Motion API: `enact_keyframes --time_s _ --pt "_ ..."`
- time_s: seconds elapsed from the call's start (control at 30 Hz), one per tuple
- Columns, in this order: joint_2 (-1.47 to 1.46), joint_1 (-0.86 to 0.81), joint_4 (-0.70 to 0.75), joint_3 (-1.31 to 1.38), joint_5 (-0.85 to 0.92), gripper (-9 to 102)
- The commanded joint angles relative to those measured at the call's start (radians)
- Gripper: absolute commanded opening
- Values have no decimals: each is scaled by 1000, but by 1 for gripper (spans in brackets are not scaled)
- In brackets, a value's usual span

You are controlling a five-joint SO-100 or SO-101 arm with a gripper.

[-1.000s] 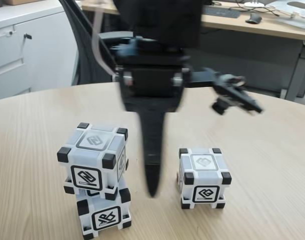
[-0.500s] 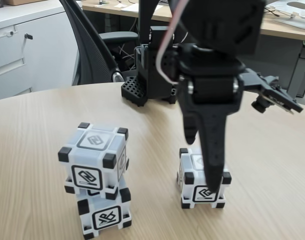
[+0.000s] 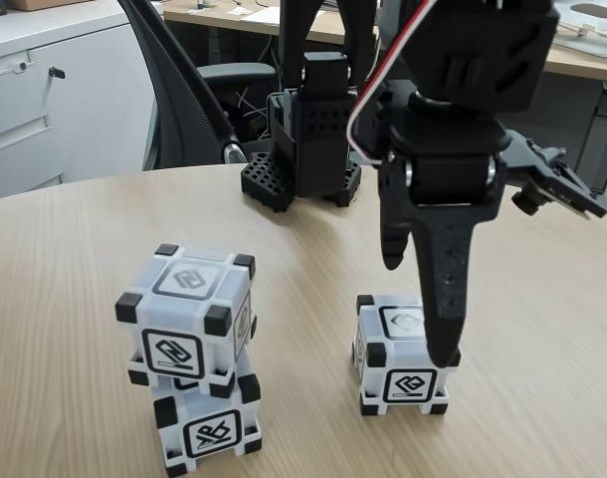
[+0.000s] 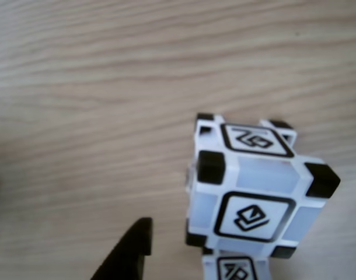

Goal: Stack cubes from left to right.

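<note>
Two cubes stand stacked at the left of the fixed view, the upper cube (image 3: 189, 314) resting slightly skewed on the lower cube (image 3: 206, 423). A third cube (image 3: 403, 354) sits alone on the table to the right. My gripper (image 3: 417, 311) hangs open over this single cube. Its long black finger (image 3: 445, 299) reaches down in front of the cube's right side, and the shorter finger (image 3: 391, 239) ends above the cube's left edge. The other view shows the stacked cubes (image 4: 254, 192) and one black fingertip (image 4: 134, 248) to their left.
The round wooden table (image 3: 75, 249) has bare room between and behind the cubes. The arm's black base (image 3: 303, 149) stands at the table's far edge. Behind are an office chair (image 3: 184, 100), a white cabinet (image 3: 45, 90) and a desk.
The gripper has swung from the gap between the stack and the single cube rightward to above the single cube. The cubes have not moved.
</note>
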State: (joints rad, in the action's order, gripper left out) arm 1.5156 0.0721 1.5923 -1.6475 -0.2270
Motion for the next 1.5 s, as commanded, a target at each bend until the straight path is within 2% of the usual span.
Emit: enact_keyframes --time_s 0.0,0.67,0.97,1.23,1.37,1.47 --pt "8 -15 5 17 3 42" --pt "-120 -25 -9 21 64 42" --pt "-144 -28 -103 21 83 41" --pt "-181 -28 -104 21 75 39" --pt "-181 -28 -104 21 66 35" --pt "-181 -28 -106 21 66 27"
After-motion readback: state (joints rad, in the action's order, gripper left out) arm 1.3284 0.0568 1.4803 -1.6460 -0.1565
